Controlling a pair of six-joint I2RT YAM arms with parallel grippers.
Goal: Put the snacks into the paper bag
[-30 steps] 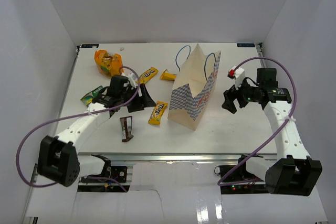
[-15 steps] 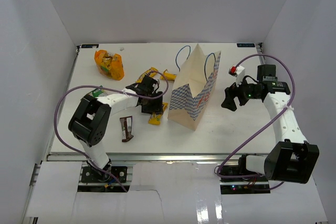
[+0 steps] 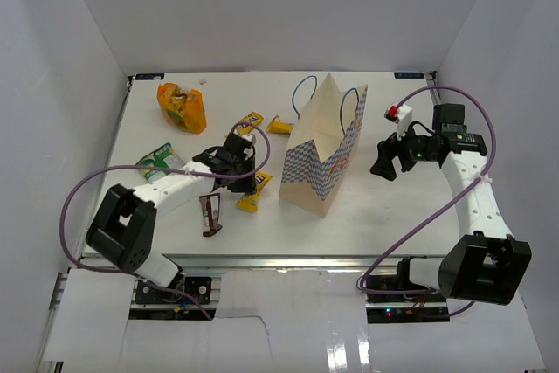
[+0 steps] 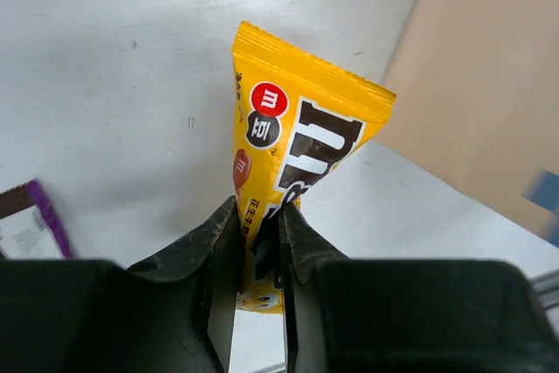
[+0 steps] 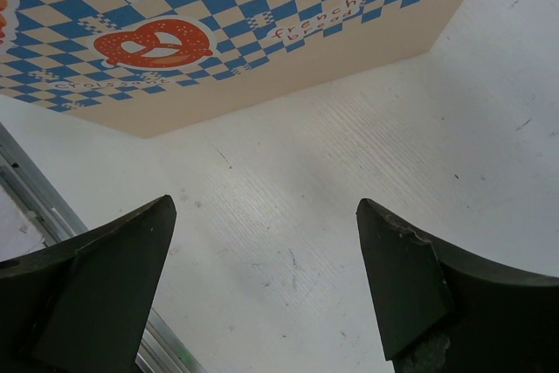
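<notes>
shifted slightly left, the yellow candy pack (image 4: pixel 301 141) sits pinched in my left gripper (image 4: pixel 259 220), my right gripper (image 5: pixel 264 216) wide open.

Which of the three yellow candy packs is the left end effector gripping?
The M&M's pack beside the paper bag, clamped in the left end effector; the other two packs lie free farther back.
</notes>
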